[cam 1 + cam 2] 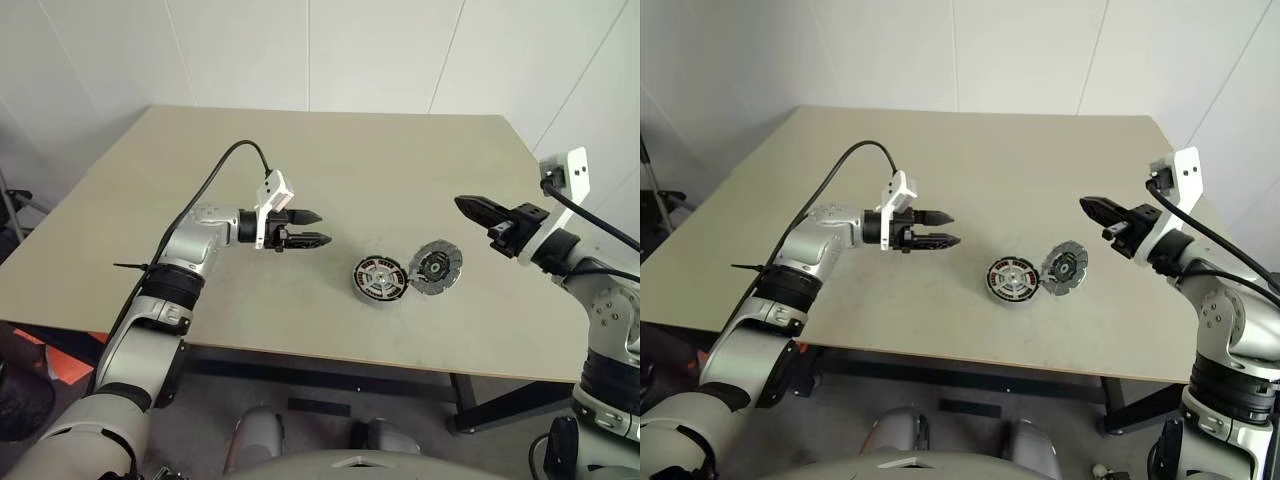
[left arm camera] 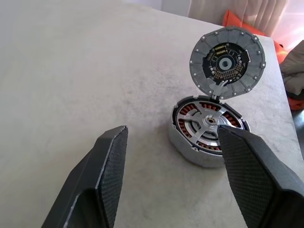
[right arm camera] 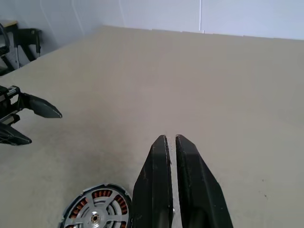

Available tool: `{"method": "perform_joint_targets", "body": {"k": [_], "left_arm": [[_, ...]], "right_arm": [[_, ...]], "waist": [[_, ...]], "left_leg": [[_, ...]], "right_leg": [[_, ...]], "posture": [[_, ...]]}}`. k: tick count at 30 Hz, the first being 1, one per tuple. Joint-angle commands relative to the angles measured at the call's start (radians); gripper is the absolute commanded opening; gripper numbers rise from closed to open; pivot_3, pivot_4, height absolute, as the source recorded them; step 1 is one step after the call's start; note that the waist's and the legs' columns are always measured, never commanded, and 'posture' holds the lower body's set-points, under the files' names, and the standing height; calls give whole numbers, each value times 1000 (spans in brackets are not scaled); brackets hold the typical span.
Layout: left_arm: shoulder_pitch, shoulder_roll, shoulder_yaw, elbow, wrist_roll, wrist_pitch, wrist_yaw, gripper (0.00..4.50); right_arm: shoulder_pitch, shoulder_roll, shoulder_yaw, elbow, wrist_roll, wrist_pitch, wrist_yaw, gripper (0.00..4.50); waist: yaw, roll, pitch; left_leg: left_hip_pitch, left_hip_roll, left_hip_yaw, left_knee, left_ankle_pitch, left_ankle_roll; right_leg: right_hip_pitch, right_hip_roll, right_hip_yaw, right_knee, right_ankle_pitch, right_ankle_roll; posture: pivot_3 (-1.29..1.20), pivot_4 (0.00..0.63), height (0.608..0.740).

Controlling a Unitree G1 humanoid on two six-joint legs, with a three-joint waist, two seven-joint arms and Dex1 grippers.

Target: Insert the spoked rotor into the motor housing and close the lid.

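Left wrist view: rotor (image 2: 209,122) already seated in housing (image 2: 190,142), toward the desk's (image 1: 300,150) front edge. Lid (image 2: 227,63) leans propped on housing's rim, not closed. Left gripper (image 1: 318,227) fingers spread, empty; right gripper (image 1: 462,204) fingers pressed together, empty. Remaining, I judge: lower lid.

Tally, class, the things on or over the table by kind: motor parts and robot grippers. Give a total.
Motor parts: 3: motor housing, spoked rotor seated inside it, lid propped up against its edge.
Grippers: 2: left gripper open, right gripper shut and empty.
Total: 5
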Motion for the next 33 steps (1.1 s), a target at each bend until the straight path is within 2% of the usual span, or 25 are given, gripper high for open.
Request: {"method": "perform_joint_targets", "body": {"k": [1, 5, 7, 15, 22, 27, 33], "left_arm": [[-32, 9, 14, 8, 1, -25, -26, 3194], [-23, 12, 10, -2, 4, -22, -41, 3194], [-14, 14, 7, -15, 5, -21, -52, 3194], [15, 28, -21, -57, 16, -23, -104, 3194], [28, 28, -34, -82, 20, -19, -112, 3194], [25, 26, -34, -81, 23, -18, -111, 3194], [30, 23, -30, -84, 23, -15, -105, 3194]], "right_arm": [[13, 19, -111, -22, 76, -14, -69, 254], [30, 33, -215, 29, 119, -20, -161, 254], [69, 30, -223, 56, 108, -40, -182, 254], [283, 68, -66, 19, 117, -87, -144, 254], [292, 102, 46, -39, 161, -88, -148, 254], [286, 76, 141, -132, 222, -38, -128, 254], [280, 14, 172, -145, 274, 1, -104, 254]], "waist": [[0, 0, 0], [1, 0, 0], [2, 0, 0], [-1, 1, 0], [1, 1, -1], [1, 1, -1], [2, 1, -1]], "left_leg": [[0, 0, 0, 0, 0, 0], [0, 0, 0, 0, 0, 0], [0, 0, 0, 0, 0, 0], [0, 0, 0, -2, 0, 0], [1, 0, 0, -2, 0, 0], [1, 0, 0, -2, 0, -1], [1, -1, 0, -2, 0, 0]], "right_leg": [[0, 0, 0, 0, 0, 0], [0, 0, 0, -1, 0, 1], [1, 0, 0, -1, 0, 1], [1, 0, -1, -2, -1, 2], [2, 0, -1, -2, -1, 2], [3, 0, -1, -2, -1, 2], [3, -1, -1, -3, -1, 3]], "posture": [[0, 0, 740], [0, 0, 740], [0, 0, 740], [0, 0, 740], [0, 0, 740], [0, 0, 740], [0, 0, 740]]}}
